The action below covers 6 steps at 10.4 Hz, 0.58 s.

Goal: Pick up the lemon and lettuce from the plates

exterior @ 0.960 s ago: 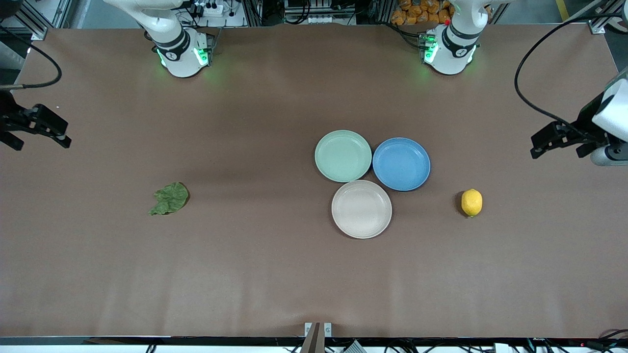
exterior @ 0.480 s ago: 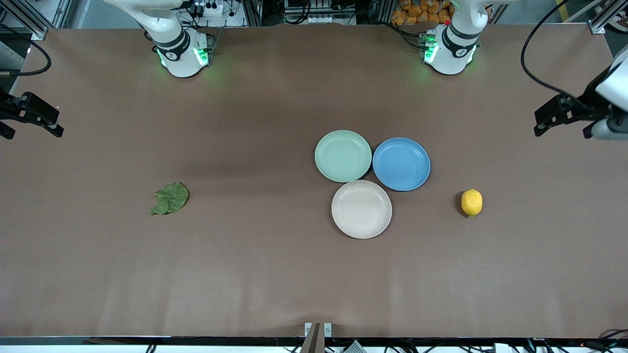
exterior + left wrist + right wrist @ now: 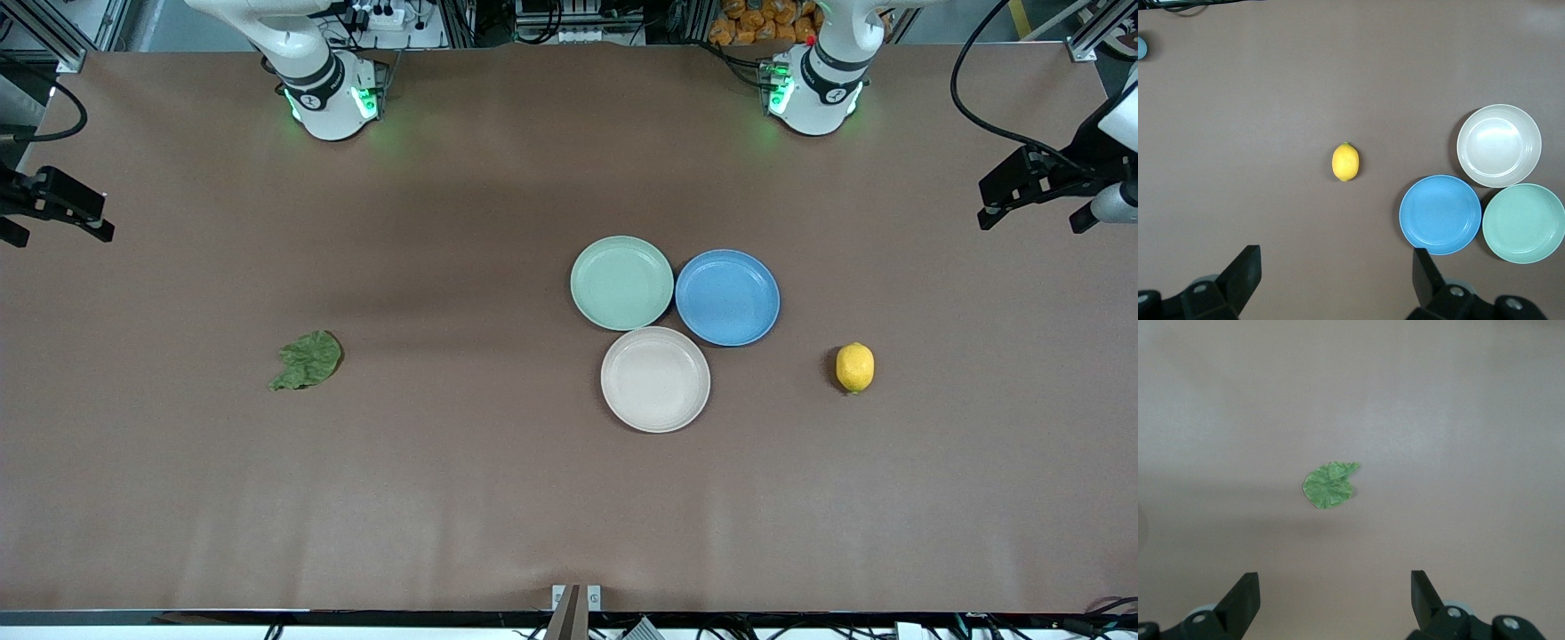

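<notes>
I've got the brown surface (image 3: pixel 498 498) w/ mint plate (image 3: pixel 621 283), blue plate (image 3: pixel 727 297) and cream plate (image 3: pixel 655 380) touching, all bare. Lettuce (image 3: pixel 307 360) lies toward the right arm's end, lemon (image 3: pixel 854 367) toward the left's. Left gripper (image 3: pixel 1036 206) and right gripper (image 3: pixel 53 218), fingers spread, holding nothing, partly cut off at the edges; both pulled outward vs 1s ago.

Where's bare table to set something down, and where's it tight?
Bare brown table runs between the crinkled green lettuce leaf and the pale mint plate. Crowded: mint, blue plate and beige-cream plate cluster together, yellow lemon nearby.
</notes>
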Tool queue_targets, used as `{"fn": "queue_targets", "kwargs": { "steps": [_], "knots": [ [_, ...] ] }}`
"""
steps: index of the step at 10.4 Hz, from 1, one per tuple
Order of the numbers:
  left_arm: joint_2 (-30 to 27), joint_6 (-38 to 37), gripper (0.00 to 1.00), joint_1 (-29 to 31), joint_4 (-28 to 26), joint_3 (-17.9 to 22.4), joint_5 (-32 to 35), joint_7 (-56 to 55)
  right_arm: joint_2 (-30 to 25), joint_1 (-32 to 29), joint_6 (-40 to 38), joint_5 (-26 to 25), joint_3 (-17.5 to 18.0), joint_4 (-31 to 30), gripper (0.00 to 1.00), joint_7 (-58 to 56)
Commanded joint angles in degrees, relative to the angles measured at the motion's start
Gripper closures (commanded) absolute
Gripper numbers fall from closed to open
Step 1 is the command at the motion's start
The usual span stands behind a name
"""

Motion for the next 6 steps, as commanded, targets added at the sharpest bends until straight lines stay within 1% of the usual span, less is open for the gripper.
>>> {"fn": "queue_targets", "kwargs": {
  "steps": [1,3,6],
  "knots": [
    [-1.1,-1.21,0.0,-0.51,-0.6,0.8,-0.51,4.64,0.05,1.05,-1.04,1.47,-0.89,0.84,0.0,-0.85],
    [-1.1,-1.31,0.0,-0.51,-0.6,0.98,-3.57,4.39,-0.04,1.05,-0.95,1.56,-0.54,1.19,0.0,-0.85],
    [-1.1,-3.33,0.0,-0.51,-0.6,1.15,-4.12,4.39,0.05,0.79,-1.04,1.82,-0.54,1.19,0.0,-0.67]
  ]
}}
